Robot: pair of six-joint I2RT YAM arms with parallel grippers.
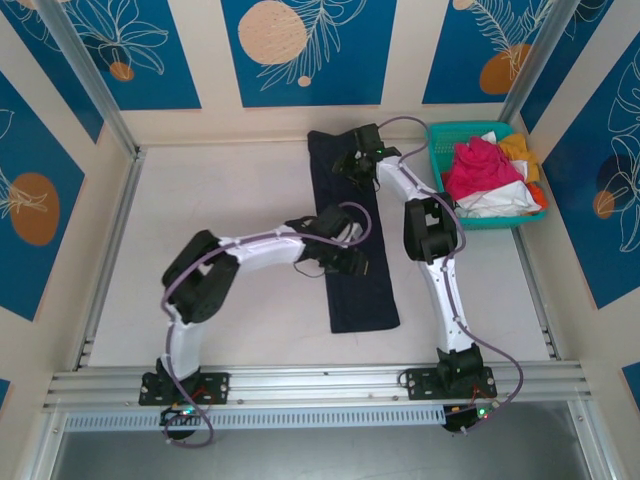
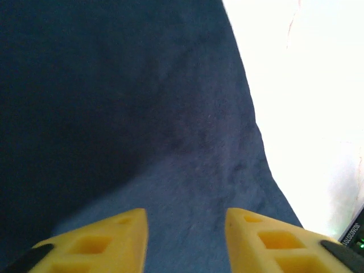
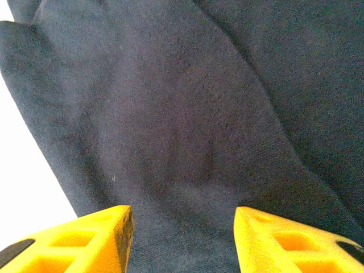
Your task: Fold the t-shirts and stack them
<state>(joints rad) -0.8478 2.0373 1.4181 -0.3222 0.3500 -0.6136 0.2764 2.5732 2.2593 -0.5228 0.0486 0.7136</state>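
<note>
I am watching one navy t-shirt (image 1: 365,295) lying in a long narrow strip down the middle of the table (image 1: 230,190), running from the far wall toward the arm bases. The left gripper (image 1: 345,262) is sitting over the strip's middle, and the right gripper (image 1: 352,165) is working at its far end.

In both wrist views the yellow fingers are standing partly apart with navy cloth filling the gap. Neither gripper is actually pinching a fold yet.

The cloth is looking soft, limp and light, so it will be sagging and sliding wherever it is unsupported. I am judging the best hold to be a shallow pinch through all layers at an end corner, one gripper per corner.

Counting: one navy shirt on the table. One teal basket (image 1: 462,126) is sitting at the far right, well apart from the strip. It is holding at least four more, bunched together: one pink shirt (image 1: 480,170), one white shirt (image 1: 490,203), one mustard-yellow shirt and one orange shirt (image 1: 518,148).
</note>
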